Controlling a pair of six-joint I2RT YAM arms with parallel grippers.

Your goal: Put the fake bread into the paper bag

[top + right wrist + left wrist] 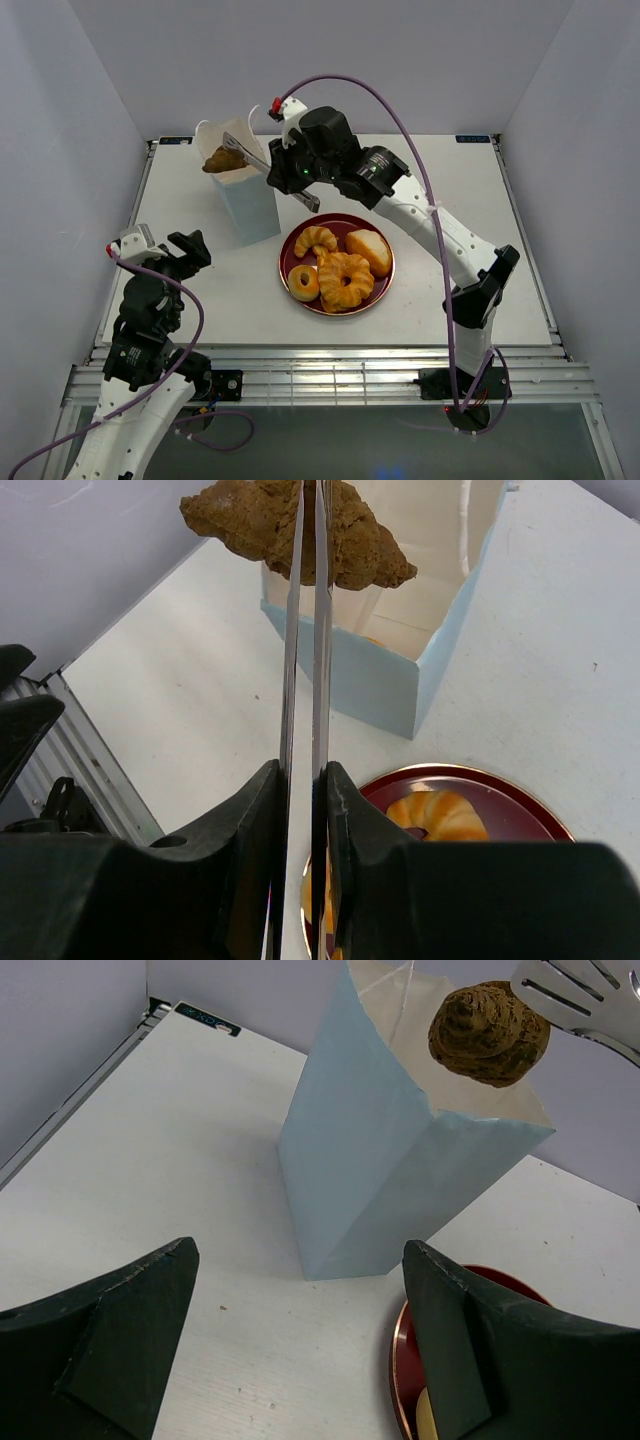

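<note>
My right gripper is shut on the silver tongs. The tongs pinch a dark brown bread piece just above the open top of the pale blue paper bag. The piece also shows in the left wrist view and the right wrist view. The bag stands upright, left of the dark red plate. On the plate lie a croissant, a bun, a ring donut and a twisted ring. My left gripper is open and empty, low at the left.
White walls close in the table on the left, back and right. The metal rail runs along the near edge. The plate rim shows beside my left gripper's right finger in the left wrist view.
</note>
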